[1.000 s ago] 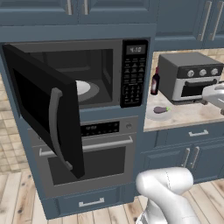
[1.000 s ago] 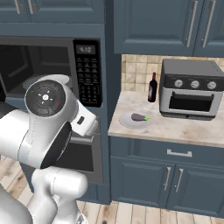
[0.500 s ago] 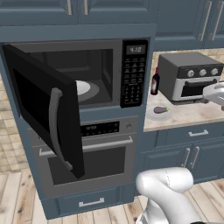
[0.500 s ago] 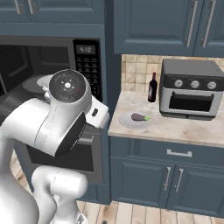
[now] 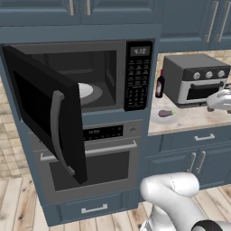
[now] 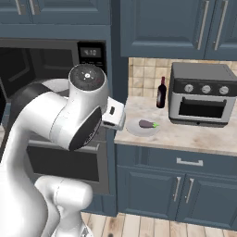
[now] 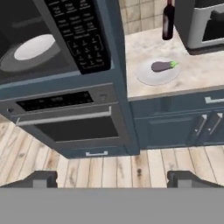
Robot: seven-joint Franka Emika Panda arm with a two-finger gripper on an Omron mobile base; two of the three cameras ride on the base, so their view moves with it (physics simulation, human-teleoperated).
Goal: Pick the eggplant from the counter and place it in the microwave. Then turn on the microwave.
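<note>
Eggplant [image 6: 147,124] lies on its side on a round pale plate [image 6: 137,130], green stem cap pointing toward the toaster oven [image 6: 202,95]. Plate sits on the tabletop [image 6: 185,135], near its left end, just beside the tall cabinet column that houses the microwave [image 5: 85,76]. Nothing touches the eggplant.

A dark red bottle [image 6: 161,92] stands upright behind the plate, against the tiled wall, just left of the toaster oven.

Microwave door [image 5: 49,117] is swung wide open to the left, vertical grey handle facing outward. White plate on the grey turntable [image 5: 85,91] visible inside, cavity otherwise bare. Keypad [image 5: 136,79] and lit display on the right side. Steel wall oven [image 5: 88,158] directly below, door closed.

End effector [image 7: 113,178]: jaws spread fully wide, holding nothing. In the hand view the two dark fingertips [image 7: 41,178] sit far apart at the bottom, with wooden floor between them. It is well apart from the eggplant, looking down at the lower cabinets, oven and tabletop from in front.
</note>
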